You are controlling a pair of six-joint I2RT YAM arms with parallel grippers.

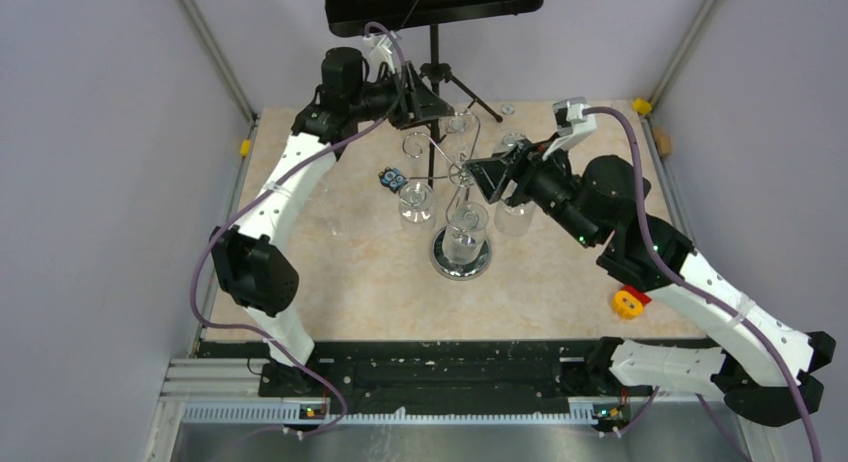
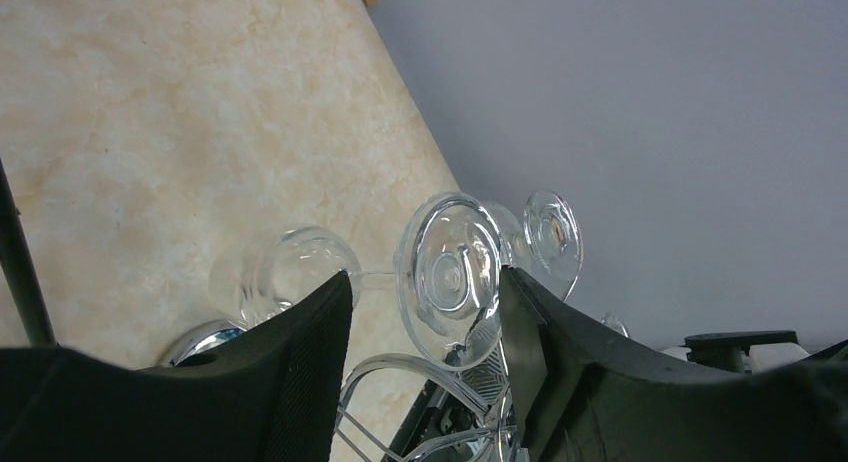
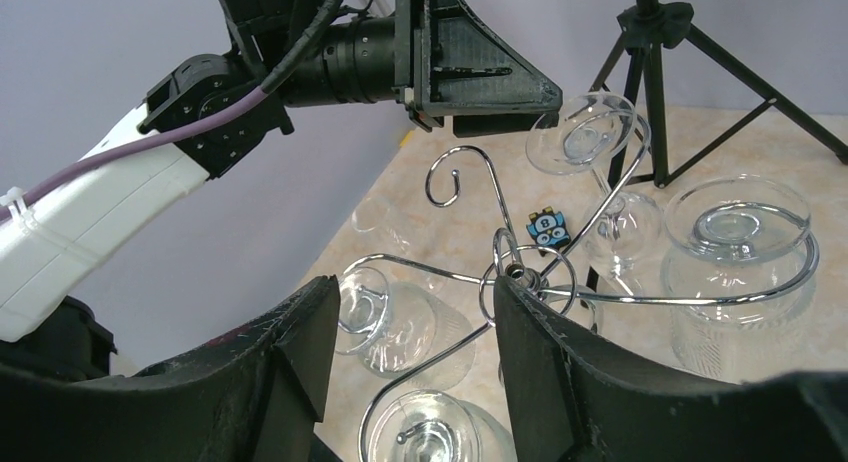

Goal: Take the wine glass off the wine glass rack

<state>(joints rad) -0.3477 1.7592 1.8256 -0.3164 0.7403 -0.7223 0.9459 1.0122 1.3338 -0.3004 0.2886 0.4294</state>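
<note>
The chrome wine glass rack stands mid-table with several clear glasses hanging upside down from its curled arms. My left gripper reaches in from the left at the rear wine glass. In the left wrist view that glass's round foot lies between the open fingers, its edge against the right pad and a gap at the left one. The right wrist view shows the same glass just below the left gripper. My right gripper is open beside the rack's hub and holds nothing.
A black tripod music stand stands at the back, its legs close behind the rack. A small blue-and-black item lies left of the rack. An orange-yellow piece sits near the right arm. Walls enclose the table.
</note>
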